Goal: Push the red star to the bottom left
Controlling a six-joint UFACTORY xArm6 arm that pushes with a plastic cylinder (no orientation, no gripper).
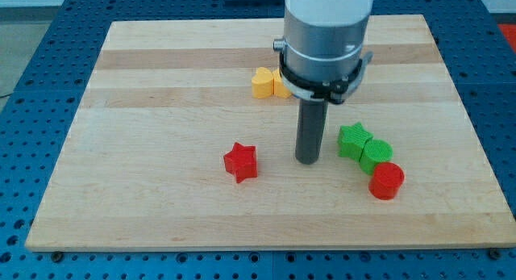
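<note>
The red star (240, 161) lies a little below the middle of the wooden board (161, 70), well apart from the board's bottom-left corner where it is meant to end up. The rod's tip (307, 160) rests on the board just to the view's right of the star, near it but apparently not touching. There is no hand here to spread or pinch, only the bare rod. It looks like the approach step, with the push itself not begun. From here, a push toward the view's left and bottom seems called for. A yellow heart (261, 83), green star (353, 140), green block (376, 154) and red cylinder (387, 181) sit aside.
</note>
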